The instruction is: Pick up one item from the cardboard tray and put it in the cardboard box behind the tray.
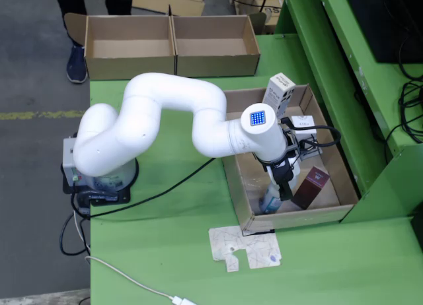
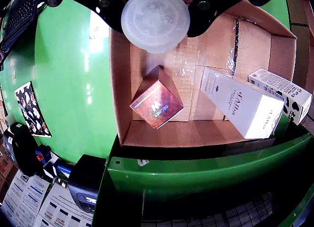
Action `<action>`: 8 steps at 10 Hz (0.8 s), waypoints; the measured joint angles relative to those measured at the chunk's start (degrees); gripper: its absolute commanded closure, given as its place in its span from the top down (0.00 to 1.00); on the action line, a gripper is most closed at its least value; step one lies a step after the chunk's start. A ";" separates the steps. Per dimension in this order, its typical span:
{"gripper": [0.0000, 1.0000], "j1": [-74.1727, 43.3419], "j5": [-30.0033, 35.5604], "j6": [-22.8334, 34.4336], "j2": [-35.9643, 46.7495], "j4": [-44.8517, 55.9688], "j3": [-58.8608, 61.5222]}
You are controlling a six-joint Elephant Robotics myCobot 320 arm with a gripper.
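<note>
A white robot arm (image 1: 165, 120) is mounted on a green table (image 1: 165, 252); it is seen from above, bent over an open cardboard tray (image 1: 248, 206) at the right of the fixed view; its jaws (image 1: 281, 183) are lowered inside the tray near the front wall; a pale blue-and-white item (image 1: 269, 203) is seen directly beneath the tool. In the riding view, a round translucent bottle end (image 2: 155, 19) is seen at the top, held between the dark jaws; how far the jaws are parted cannot be told. A dark red box (image 2: 157, 104) is seen tilted on the tray floor, just beside the tool; a long white carton (image 2: 243, 109) lies further along; a smaller white carton (image 2: 280, 92) is propped against the far corner. Two open cardboard boxes (image 1: 172, 46) are set side by side at the table's far edge, well apart from the tray; a person's legs (image 1: 78, 61) are visible behind them. A flat printed scrap (image 1: 246, 249) lies on the table in front of the tray.

The pick appears to be under way; it is best done by closing the jaws around the bottle; the lift should be kept vertical until the tray wall is cleared; the neighbouring red box should not be nudged.
</note>
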State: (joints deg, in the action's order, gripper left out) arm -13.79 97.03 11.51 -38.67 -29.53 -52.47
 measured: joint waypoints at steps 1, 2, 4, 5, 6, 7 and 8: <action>0.00 0.00 0.00 0.00 0.00 0.00 0.00; 0.00 0.00 0.00 0.00 0.00 0.00 0.00; 0.00 0.00 0.00 0.00 0.00 0.00 0.00; 0.00 0.00 0.00 0.00 0.00 0.00 0.00; 0.00 0.00 0.00 0.00 0.00 0.00 0.00; 0.00 0.00 0.08 0.00 0.00 0.18 0.18; 0.00 -0.36 0.44 0.44 -1.67 1.94 2.73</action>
State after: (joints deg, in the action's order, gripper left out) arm -14.15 97.47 11.95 -40.34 -27.59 -49.74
